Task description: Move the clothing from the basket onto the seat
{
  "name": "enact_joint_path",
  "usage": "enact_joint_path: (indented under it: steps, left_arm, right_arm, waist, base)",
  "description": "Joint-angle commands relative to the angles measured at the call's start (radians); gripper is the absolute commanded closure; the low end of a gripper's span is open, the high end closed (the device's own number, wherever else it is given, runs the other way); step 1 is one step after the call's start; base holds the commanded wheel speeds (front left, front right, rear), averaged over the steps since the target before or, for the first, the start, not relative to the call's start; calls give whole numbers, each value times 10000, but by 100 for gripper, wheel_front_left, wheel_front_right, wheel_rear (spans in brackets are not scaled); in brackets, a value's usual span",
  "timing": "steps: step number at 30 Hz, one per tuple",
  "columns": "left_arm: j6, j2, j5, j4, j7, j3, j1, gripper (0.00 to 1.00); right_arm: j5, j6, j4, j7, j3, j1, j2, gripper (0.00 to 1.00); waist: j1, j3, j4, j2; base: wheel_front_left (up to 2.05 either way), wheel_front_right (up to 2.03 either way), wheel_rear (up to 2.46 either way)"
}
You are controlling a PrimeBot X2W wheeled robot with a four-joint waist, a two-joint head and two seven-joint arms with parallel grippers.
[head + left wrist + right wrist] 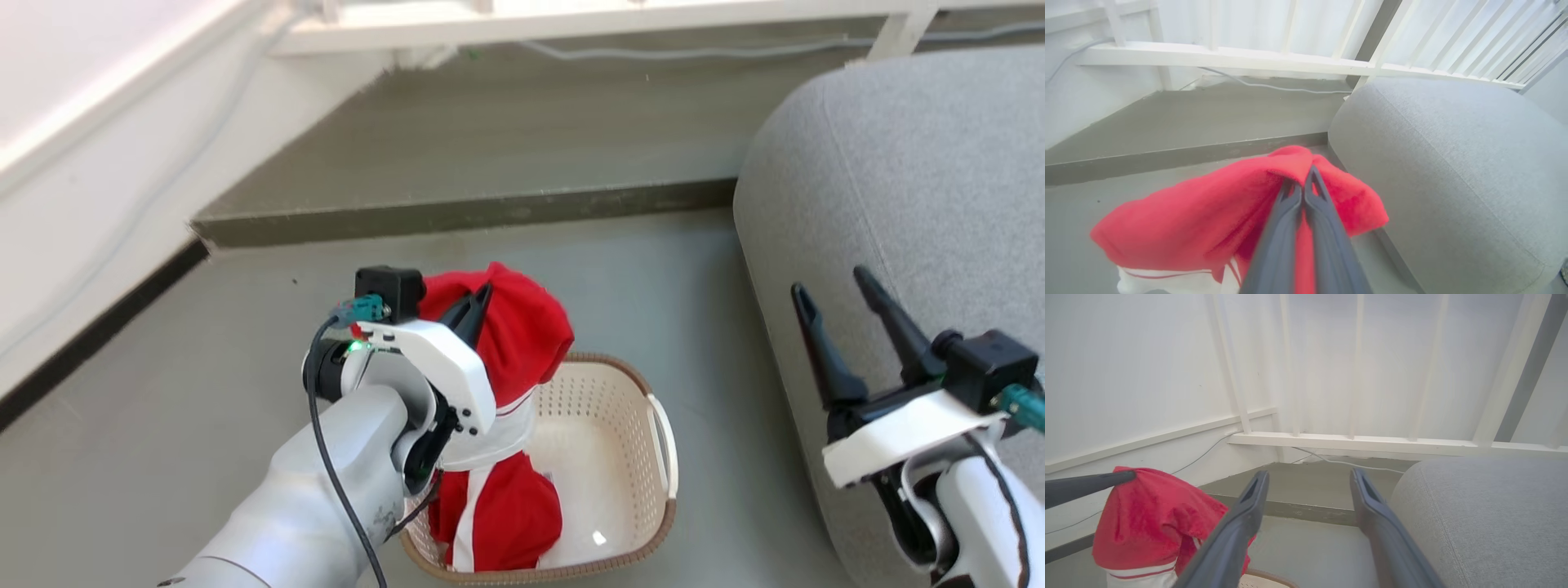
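My left gripper [483, 296] is shut on the red clothing [522, 343], pinching its top fold and holding it above the basket [663, 457]. The garment hangs down with its white striped panel over the basket, and red and white cloth is still inside the basket. In the left wrist view the fingers [1312, 204] meet on the red fabric [1208, 220]. My right gripper [833, 290] is open with nothing between its fingers, over the edge of the grey seat [922, 180]. The right wrist view shows that gripper [1308, 479] open, the clothing [1151, 514] at left and the seat [1486, 514] at right.
The basket stands on the grey floor just left of the seat. A raised floor step [457, 214] runs behind it. A white wall [73, 212] lies to the left and a white railing [571, 20] with a cable runs along the back.
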Motion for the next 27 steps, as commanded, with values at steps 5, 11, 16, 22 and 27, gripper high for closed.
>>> enact_joint_path:
  steps: [5,11,16,22,27]
  left_arm:
    - [-179,215,994,-555,-134,850,-728,100]
    - [-234,342,1749,-1105,-135,1237,-1125,100]
    - [-160,531,2379,-1760,-135,1467,-1481,100]
    - [3,660,2742,-2526,-135,1749,-1978,100]
    - [133,700,2901,-2930,-78,1702,-2293,100]
  right_arm:
    - [-93,69,-20,-61,168,271,35,0]
    - [-163,69,145,-61,162,485,137,0]
    - [-233,69,226,-61,128,624,196,0]
    - [-283,69,264,-61,68,702,264,0]
    - [-283,69,259,-61,82,760,284,0]
  waist:
    - [0,-450,154,0]
    - [0,-753,254,0]
    - [0,-924,364,0]
    - [0,-975,491,0]
    - [0,-968,533,0]
  base:
    - [0,0,0]
    - [0,0,0]
    - [0,0,0]
    - [0,0,0]
    - [0,0,0]
